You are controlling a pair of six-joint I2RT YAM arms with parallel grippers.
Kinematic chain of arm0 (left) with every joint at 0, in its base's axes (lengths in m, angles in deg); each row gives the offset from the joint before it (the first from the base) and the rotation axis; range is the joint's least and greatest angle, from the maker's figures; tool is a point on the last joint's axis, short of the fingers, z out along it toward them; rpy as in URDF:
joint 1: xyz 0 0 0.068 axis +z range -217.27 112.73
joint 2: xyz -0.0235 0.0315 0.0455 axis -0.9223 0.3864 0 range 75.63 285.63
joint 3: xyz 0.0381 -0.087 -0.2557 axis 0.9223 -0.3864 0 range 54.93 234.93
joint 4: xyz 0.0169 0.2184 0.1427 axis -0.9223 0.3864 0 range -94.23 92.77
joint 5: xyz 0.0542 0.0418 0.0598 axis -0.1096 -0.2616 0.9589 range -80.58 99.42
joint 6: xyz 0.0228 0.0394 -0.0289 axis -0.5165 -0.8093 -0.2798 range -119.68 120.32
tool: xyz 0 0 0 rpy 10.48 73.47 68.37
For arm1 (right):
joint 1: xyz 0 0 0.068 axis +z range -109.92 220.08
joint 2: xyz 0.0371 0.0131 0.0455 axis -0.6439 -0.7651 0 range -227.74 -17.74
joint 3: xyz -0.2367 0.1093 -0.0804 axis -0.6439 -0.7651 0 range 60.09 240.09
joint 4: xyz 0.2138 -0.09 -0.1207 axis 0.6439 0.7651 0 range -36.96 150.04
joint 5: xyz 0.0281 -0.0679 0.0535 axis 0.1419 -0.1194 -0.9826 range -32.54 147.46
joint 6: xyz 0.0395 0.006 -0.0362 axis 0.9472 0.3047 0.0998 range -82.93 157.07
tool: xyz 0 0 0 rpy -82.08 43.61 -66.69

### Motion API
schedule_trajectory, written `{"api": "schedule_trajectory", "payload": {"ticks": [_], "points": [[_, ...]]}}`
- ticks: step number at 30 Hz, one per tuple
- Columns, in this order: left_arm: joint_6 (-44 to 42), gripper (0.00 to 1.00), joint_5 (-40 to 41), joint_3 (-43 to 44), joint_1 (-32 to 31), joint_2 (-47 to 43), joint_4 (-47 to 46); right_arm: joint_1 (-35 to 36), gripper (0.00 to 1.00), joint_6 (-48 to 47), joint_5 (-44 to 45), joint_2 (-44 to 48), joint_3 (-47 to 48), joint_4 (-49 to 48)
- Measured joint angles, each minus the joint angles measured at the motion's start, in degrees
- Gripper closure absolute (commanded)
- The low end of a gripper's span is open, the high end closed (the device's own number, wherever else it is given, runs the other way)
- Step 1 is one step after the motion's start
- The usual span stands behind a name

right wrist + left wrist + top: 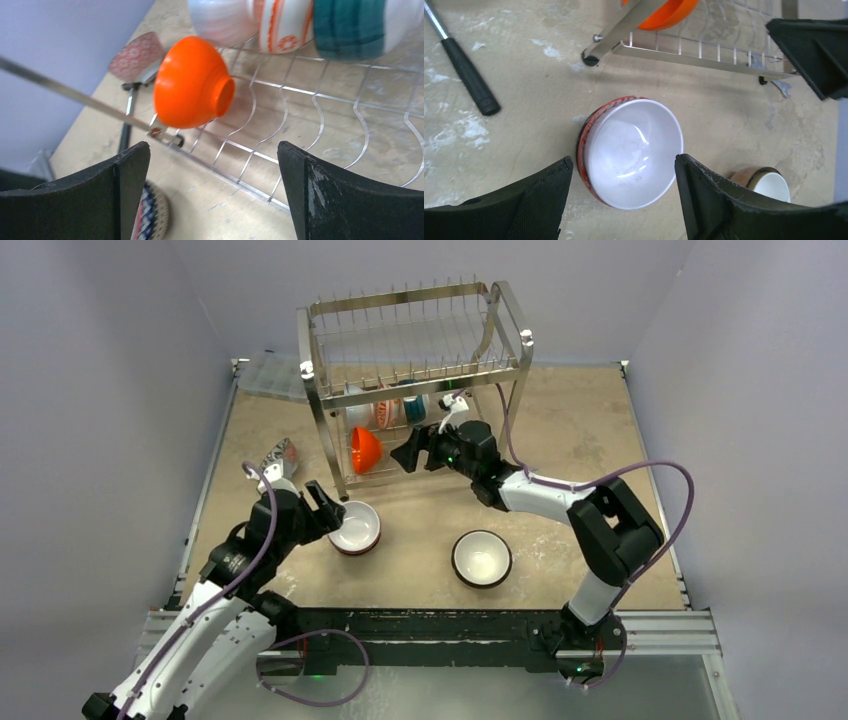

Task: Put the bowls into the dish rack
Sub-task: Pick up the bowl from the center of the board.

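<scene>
A red-and-white bowl [355,527] with a white inside sits upright on the table. My left gripper [328,510] hovers at its left rim. In the left wrist view the open left gripper [624,161] straddles this bowl [634,135], one finger on each side, gripping nothing. A white-inside, dark-outside bowl [482,558] stands to the right. The dish rack [415,370] holds an orange bowl [364,450] on its side in the lower tier, with several bowls [385,408] behind. My right gripper [410,452] is open and empty in front of that tier, facing the orange bowl [190,82].
A utensil with a black handle [469,80] and a metal head [280,455] lies left of the rack. A clear plastic box [270,375] sits at the back left. The red-and-white bowl [152,212] shows beside my right gripper's left finger in the right wrist view. The rack's leg [591,60] stands just beyond the red-and-white bowl.
</scene>
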Motion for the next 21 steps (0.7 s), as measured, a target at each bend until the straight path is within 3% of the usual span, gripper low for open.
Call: {"api": "schedule_trajectory", "payload": {"ticks": [8, 15, 21], "points": [[3.7, 0.32, 3.7, 0.3, 0.0, 6.4, 3.3, 0.1, 0.01, 5.1, -6.8, 6.6, -6.3, -1.0], [5.3, 0.11, 8.5, 0.3, 0.0, 11.0, 1.9, 0.1, 0.01, 7.5, -9.5, 11.5, -10.4, -1.7], [6.4, 0.07, 12.8, 1.6, 1.9, 12.3, 0.6, 0.0, 0.01, 7.6, -10.6, 13.2, -12.1, -1.7]]}}
